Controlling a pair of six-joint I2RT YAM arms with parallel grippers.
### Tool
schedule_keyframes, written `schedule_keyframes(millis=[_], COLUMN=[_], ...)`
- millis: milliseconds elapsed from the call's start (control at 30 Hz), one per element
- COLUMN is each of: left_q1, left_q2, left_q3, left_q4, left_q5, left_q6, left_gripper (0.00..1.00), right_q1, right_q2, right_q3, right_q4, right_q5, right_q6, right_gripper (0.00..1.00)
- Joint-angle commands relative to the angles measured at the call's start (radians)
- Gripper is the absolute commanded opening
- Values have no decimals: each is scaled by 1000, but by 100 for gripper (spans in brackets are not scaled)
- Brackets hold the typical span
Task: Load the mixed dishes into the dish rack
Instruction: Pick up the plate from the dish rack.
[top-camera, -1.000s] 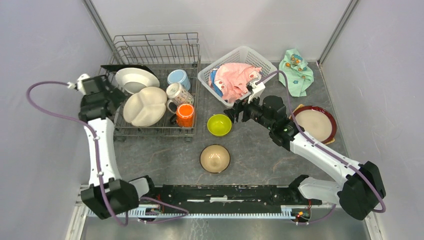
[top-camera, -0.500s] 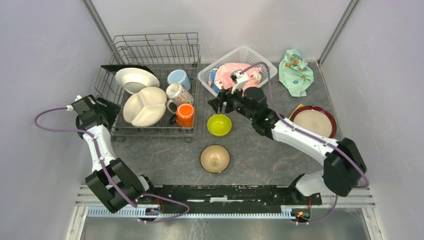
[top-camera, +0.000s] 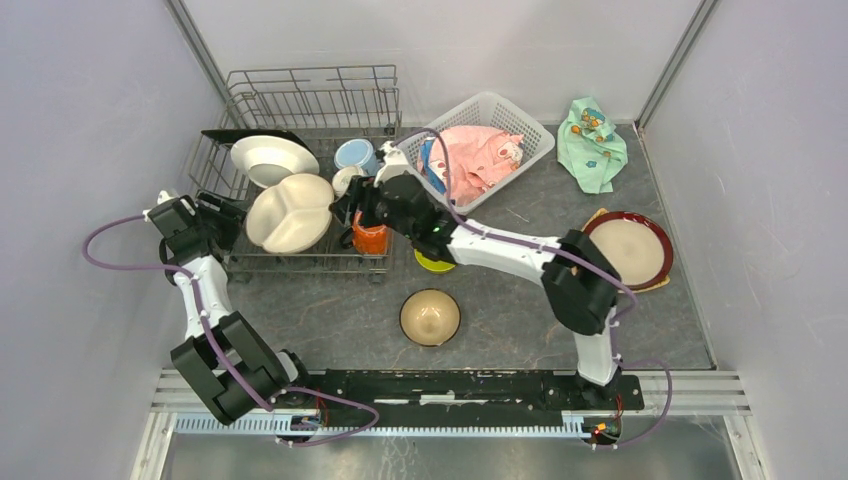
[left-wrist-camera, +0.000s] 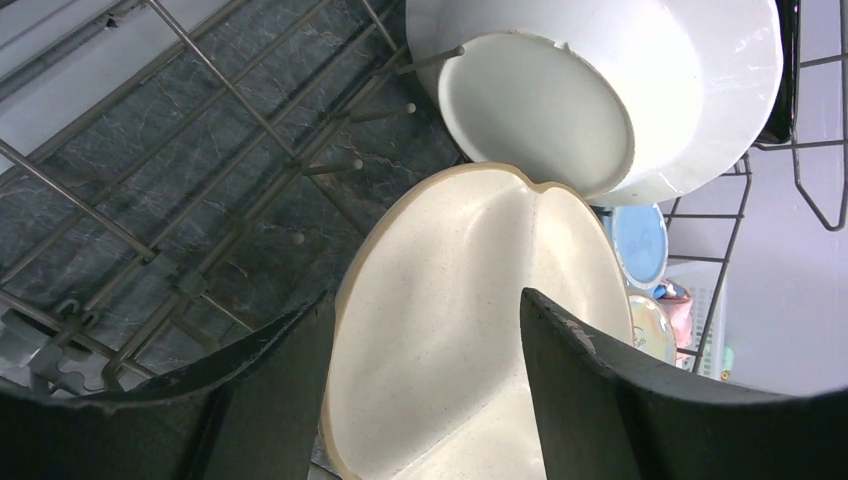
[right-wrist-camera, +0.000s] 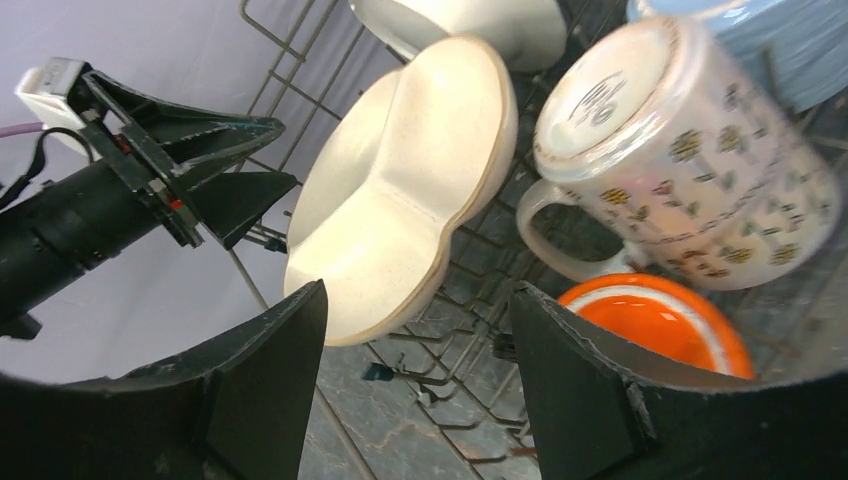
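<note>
Lime-green bowl (top-camera: 432, 263): mostly hidden under right arm (top-camera: 500, 247).
Patterned mug (top-camera: 346, 178): largely covered, top view.
Light-blue mug (right-wrist-camera: 770, 40): cut by frame edge.
Dark square plate (top-camera: 240, 134): only edge visible behind white bowl (top-camera: 270, 158).

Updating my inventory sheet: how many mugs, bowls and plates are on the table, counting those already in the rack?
Mugs: 3 (orange mug, light-blue mug, patterned mug)
Bowls: 3 (lime-green bowl, tan bowl, white bowl)
Plates: 3 (cream divided plate, red-rimmed plate, dark square plate)
Total: 9
</note>
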Motion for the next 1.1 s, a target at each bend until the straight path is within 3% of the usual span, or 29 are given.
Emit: schedule_keyframes(millis=[0,300,500,733,767,933,1067], left_q1=[6,7,6,6,6,6,5], left_q2=[16,-5,-10,-10,-12,-35,-53], left_q3=[-31,-68,-56,-5,1,46,119], left_q4=[-66,-59,-69,-107,-108,-140,-207], left_q5=[42,39,32,39,46,56,55], left_q6=[-53,-82,-96,-86,-87,-86,-56], left_gripper=[73,70,70,70,70,74,79], right_q1=[44,60,68,57,52,33,6], right_q2=[90,345,334,335,335,281,223], right_q3=[135,511,460,387,371,337,301], right_q4=[-52,-306,-306,-78,-42,15,96], right_q5=[109,117,176,24,-16,-53,-82], right_q6=[96,142,162,222,240,274,335], right_gripper=[73,71,70,61,57,22,4])
